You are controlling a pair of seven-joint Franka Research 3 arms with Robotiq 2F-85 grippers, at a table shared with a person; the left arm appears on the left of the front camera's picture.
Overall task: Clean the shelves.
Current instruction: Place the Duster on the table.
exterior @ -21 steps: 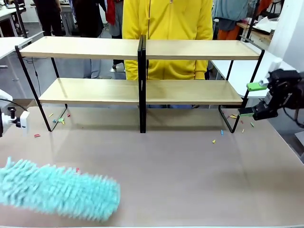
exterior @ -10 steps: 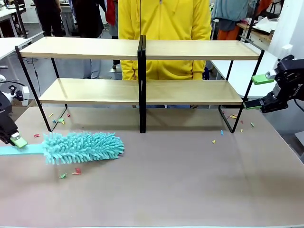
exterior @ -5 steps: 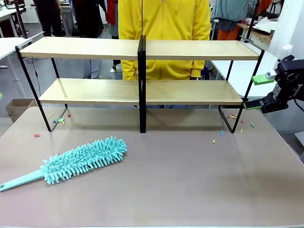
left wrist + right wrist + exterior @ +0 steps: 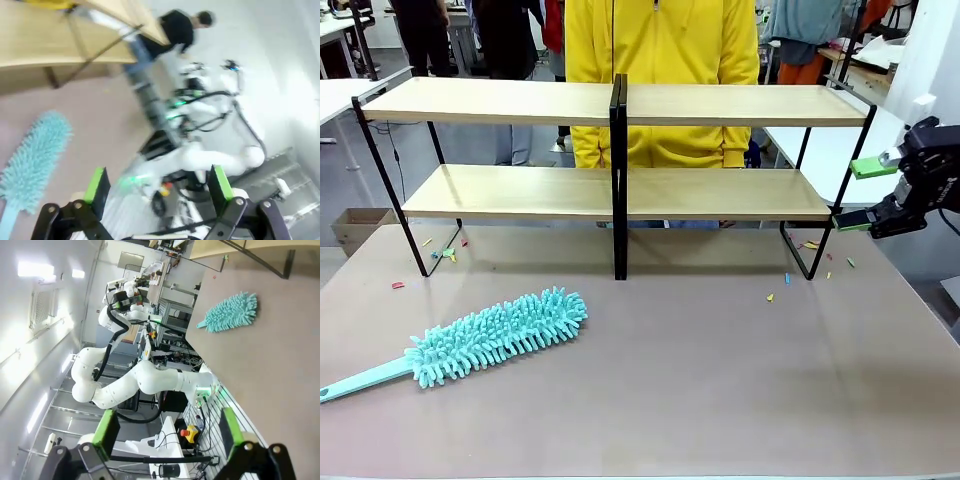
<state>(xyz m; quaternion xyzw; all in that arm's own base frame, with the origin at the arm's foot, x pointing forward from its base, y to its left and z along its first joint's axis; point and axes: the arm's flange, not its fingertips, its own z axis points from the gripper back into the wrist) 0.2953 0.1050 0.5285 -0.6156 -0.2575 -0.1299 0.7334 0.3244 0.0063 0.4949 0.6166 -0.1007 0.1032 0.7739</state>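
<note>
Standing left of open right gripper (image 4: 860, 193): shelves (image 4: 620, 105); apart

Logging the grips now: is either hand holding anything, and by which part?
Nothing is held. Both the left hand and right hand are open; the duster lies on the table.
</note>
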